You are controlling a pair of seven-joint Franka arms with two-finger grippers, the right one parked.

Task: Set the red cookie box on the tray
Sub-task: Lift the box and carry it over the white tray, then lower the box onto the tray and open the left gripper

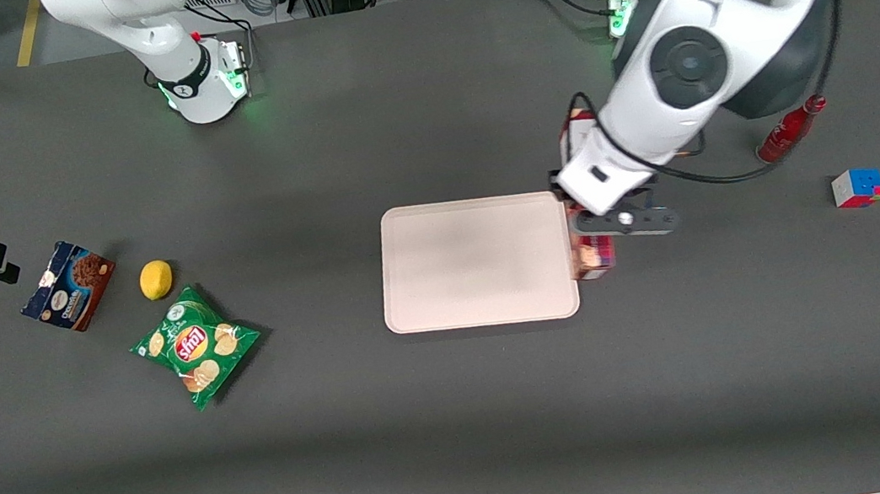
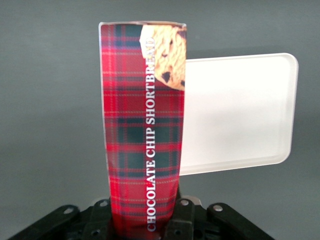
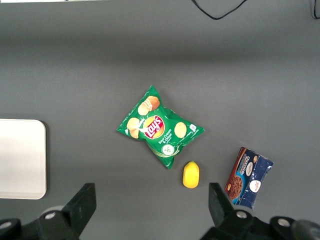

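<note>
While my gripper clamps one end of the red cookie box, the carton hangs just beside the tray, at its edge toward my left. Pickup looks done; carrying it over the tray and setting it down remain.

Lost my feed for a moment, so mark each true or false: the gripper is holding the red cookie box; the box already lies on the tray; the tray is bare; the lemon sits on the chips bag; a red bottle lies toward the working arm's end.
1. The gripper holds the red cookie box. True.
2. The box lies on the tray. False: it is beside the tray's edge, in the gripper.
3. The tray is bare. True.
4. The lemon sits on the chips bag. False: it lies beside it on the table.
5. A red bottle lies toward the working arm's end. True.
</note>
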